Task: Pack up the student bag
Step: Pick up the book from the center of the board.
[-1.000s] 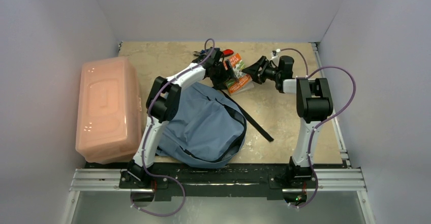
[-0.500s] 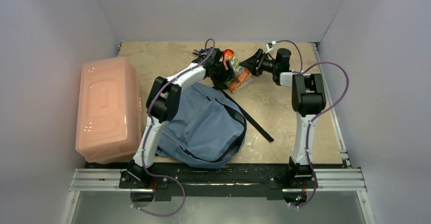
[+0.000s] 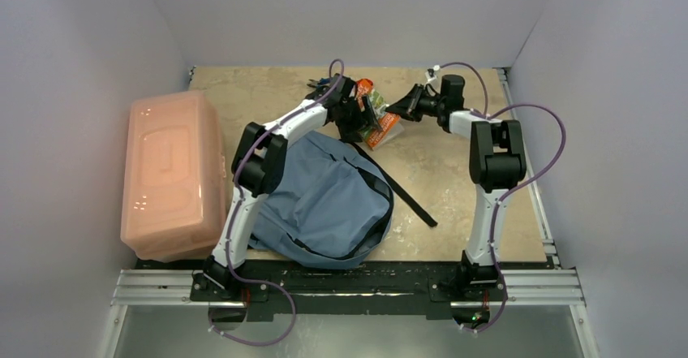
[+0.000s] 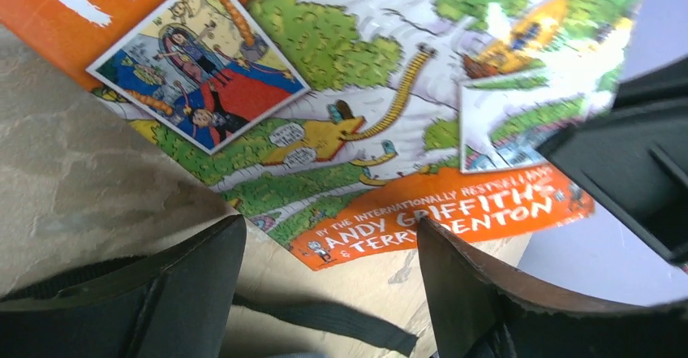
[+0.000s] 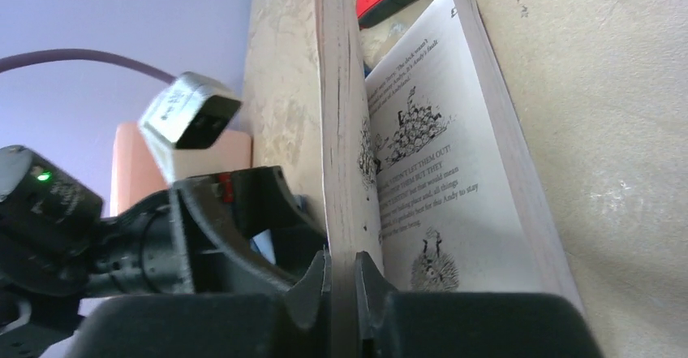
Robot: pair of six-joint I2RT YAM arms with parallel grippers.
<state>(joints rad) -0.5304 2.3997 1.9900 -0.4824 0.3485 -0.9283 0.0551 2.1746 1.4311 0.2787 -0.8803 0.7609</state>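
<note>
Beige worktop (image 3: pixel 454 179), far edge: right claw (image 5: pixel 342 275) is pinching the half-open book (image 4: pixel 341 114), left claw (image 4: pixel 328 236) is gaping empty alongside; soft, floppy bag (image 3: pixel 324 200) is probably needing a zip-rim grip.

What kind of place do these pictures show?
Probably a robot test cell: plain walls enclose a small table, two arms are bolted to a rail, and a student bag, book and pink box serve as props.
</note>
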